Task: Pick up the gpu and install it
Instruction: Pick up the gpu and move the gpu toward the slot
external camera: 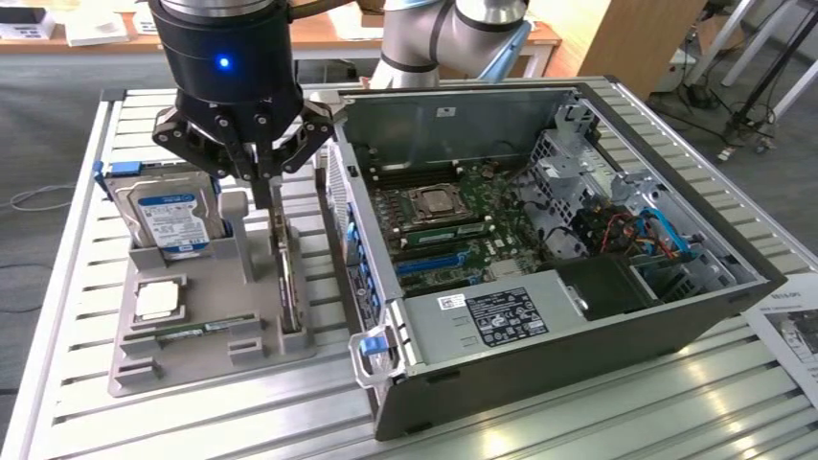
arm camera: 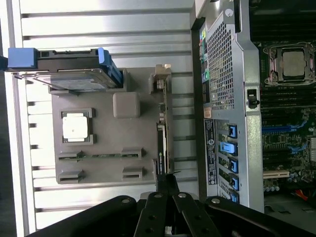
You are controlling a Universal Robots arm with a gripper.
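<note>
In the exterior view's left half, the black claw (external camera: 268,203) is closed above the top edge of the gpu (external camera: 289,287), a thin dark card standing on edge in a matte grey moulded tray (external camera: 192,362). In the wrist view, its fingers (arm camera: 174,187) are meeting above that slim gpu (arm camera: 162,138), beside the perforated steel case (arm camera: 222,64).

No legible text on drive label (external camera: 170,225) or power-supply label (external camera: 507,313)

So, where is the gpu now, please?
The gpu stands on edge in the grey holder, on the exterior view's left of the computer case, the hand shut above it.
</note>
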